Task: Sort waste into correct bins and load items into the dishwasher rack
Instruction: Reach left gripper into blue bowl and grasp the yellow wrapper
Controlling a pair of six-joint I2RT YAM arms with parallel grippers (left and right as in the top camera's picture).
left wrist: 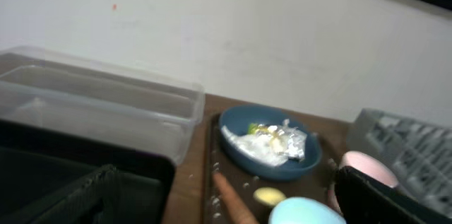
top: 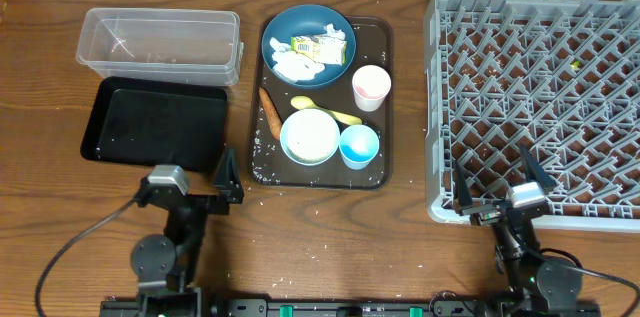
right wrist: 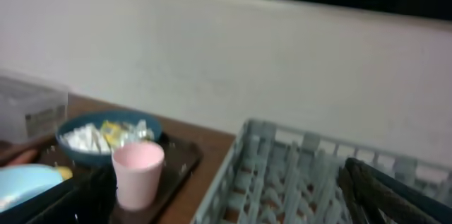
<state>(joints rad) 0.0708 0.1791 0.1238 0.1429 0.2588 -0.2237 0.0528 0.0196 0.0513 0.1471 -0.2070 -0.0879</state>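
Brown serving tray (top: 378, 42) beside rack (top: 540, 97)

In blue bowl (top: 340, 21): paper (top: 292, 63), wrapper (top: 322, 49); carrot (top: 270, 114) left of white bowl (top: 309, 136); grey rack (top: 540, 97) far right.

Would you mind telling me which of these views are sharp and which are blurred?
Overhead: sharp, evenly lit, the rack lattice crisp; left wrist: soft, the blue bowl and its paper smeared; right wrist: blurred too, the pink cup hazy-edged.

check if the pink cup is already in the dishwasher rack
No, the pink cup stands on the brown tray, outside the dishwasher rack.
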